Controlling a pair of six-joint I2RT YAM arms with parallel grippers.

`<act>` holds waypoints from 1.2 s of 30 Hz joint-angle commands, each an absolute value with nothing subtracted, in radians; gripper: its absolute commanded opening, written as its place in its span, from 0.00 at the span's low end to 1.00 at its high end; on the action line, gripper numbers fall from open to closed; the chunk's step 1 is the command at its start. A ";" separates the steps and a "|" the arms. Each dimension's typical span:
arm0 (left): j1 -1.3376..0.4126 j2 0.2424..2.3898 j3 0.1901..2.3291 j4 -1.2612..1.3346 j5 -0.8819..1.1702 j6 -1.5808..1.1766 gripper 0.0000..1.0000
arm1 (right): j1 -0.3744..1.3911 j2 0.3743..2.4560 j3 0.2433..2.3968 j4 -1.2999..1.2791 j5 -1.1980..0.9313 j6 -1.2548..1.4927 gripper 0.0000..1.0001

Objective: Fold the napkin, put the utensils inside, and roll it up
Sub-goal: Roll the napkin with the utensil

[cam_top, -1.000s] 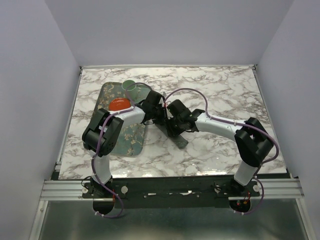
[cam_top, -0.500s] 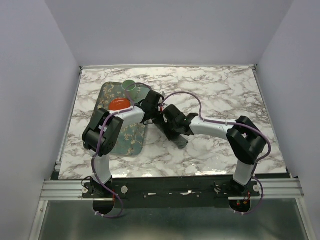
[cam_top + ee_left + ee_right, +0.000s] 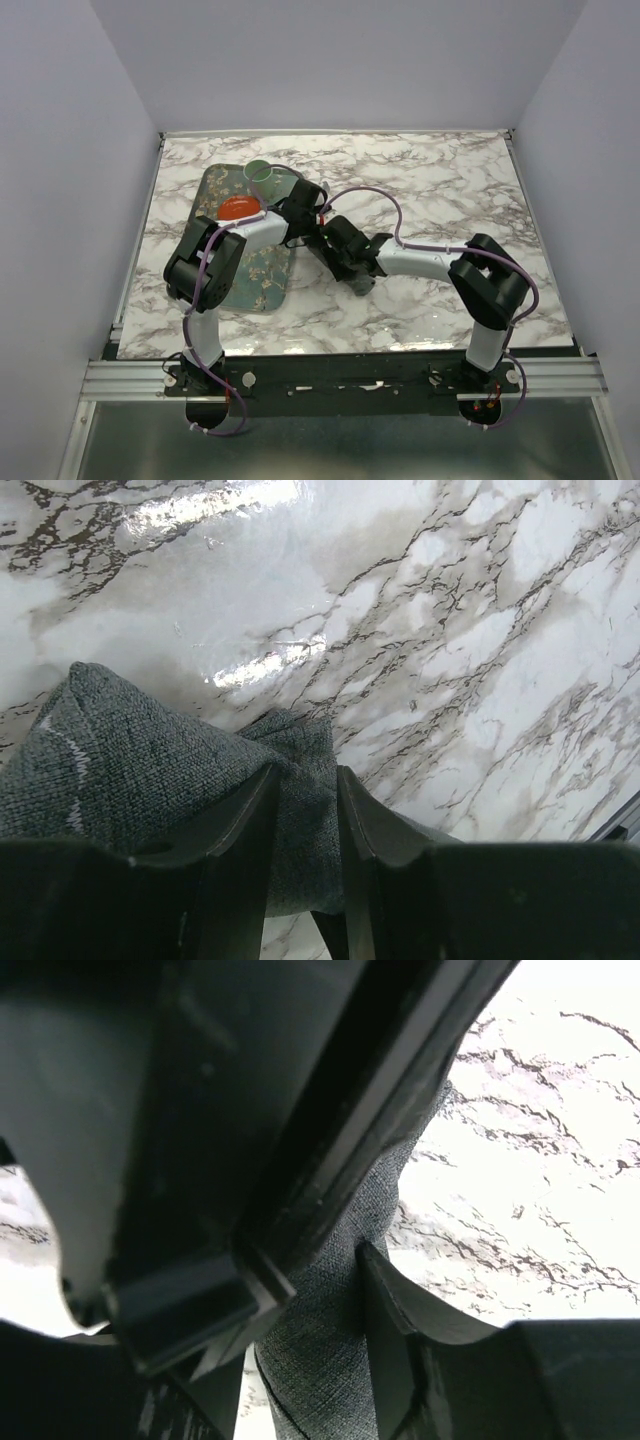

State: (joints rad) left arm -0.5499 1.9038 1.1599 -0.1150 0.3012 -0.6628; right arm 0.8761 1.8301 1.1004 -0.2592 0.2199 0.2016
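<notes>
Two grippers at the grey napkin (image 3: 150, 760): left fingers (image 3: 262, 800) parted and opening, right fingers (image 3: 385, 1305) still closing around the cloth. Lies on the desk (image 3: 450, 190), just right of the floral tray (image 3: 255, 282); mostly hidden from above by the arms (image 3: 410, 262).

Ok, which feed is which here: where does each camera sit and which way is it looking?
Top external: fixed above and behind the bases, looking down on the marble table; both arms show, meeting mid-table beside the tray.
Left wrist: on the left arm, looking past the left claw at the napkin between its parted fingers.
Right wrist: on the right arm, very close; the left claw fills the upper left, the right fingers at the bottom are open around the napkin.
Shared: both wrist views show the same grey napkin over marble.
</notes>
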 commanded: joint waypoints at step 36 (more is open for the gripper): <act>-0.584 1.704 1.226 -0.315 0.241 -0.564 0.45 | 0.505 1.850 0.811 0.026 -0.552 0.400 0.37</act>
State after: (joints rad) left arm -0.5423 1.7397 1.3067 -0.2958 0.2630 -0.5762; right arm 0.5755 1.7748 0.8742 0.1070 -0.3824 0.3748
